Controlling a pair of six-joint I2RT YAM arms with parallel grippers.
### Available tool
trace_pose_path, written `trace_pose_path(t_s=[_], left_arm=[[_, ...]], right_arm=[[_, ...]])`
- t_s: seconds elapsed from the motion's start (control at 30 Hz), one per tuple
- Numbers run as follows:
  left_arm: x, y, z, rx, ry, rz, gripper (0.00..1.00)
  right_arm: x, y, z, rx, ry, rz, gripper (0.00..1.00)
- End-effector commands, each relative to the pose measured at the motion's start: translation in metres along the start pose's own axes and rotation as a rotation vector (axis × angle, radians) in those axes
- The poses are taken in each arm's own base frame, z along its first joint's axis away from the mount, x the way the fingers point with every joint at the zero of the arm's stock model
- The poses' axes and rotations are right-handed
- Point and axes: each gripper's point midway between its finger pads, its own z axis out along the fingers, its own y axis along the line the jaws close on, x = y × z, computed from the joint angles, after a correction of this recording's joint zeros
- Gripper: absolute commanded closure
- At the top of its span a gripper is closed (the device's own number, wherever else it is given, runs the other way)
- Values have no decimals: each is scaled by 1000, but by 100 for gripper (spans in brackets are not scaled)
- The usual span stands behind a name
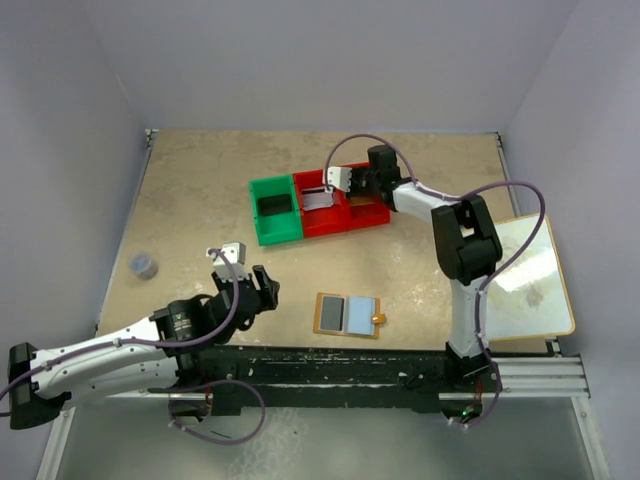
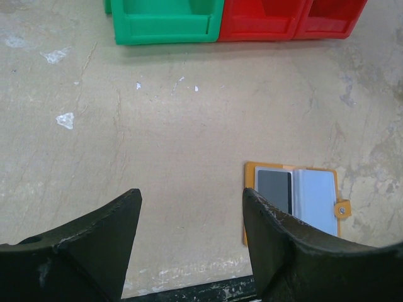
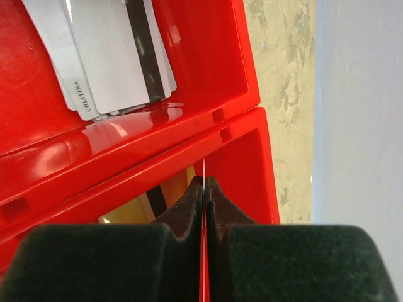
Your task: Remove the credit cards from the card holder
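Note:
The card holder [image 1: 348, 314] lies open on the table near the front edge, orange-tan with blue-grey pockets. In the left wrist view the card holder [image 2: 315, 192] has a dark card [image 2: 274, 190] in its left pocket. My left gripper [image 1: 262, 290] is open and empty, just left of the holder; in the left wrist view the left gripper [image 2: 192, 201] has its right finger over the holder's left edge. My right gripper [image 3: 204, 182] is shut on a thin credit card [image 3: 204, 167] seen edge-on, above the red bins [image 1: 345, 215]. Pale grey-white cards [image 3: 107, 56] lie in one red bin, a gold-tan card [image 3: 129, 212] in the other.
A green bin [image 1: 275, 210] stands joined to the left of the red bins. A large white tan-edged board [image 1: 530, 280] lies at the right table edge. A small grey round object [image 1: 143, 264] sits at the far left.

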Motion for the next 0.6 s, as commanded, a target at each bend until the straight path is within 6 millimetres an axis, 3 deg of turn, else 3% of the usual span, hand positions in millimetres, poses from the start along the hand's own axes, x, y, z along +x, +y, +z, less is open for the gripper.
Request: trace_pose_path(t_s=[0.0,0.1,0.2,0.43,0.53,0.57], left_arm=[[-18,-9,-2,-4,-40,8,37],[-17,-10,0,-5,-35,15,37],[-16,-11,0,-5,-30,26,37],[-16,-10,-1,-4,-30,15,37],[-15,-9,-2,0,-28,15,37],[-15,-8,-2,-2,-28,17,37]], right_arm=[[-3,-14,7,11,-26,-42,98],[-1,-12,10,33,-32,-54,96],[1,-13,12,32,-36,-28,86],[5,-6,12,29,-26,-32,82],[7,1,11,-14,-16,-20,66],[7,3,11,-22,-12,-14,65]])
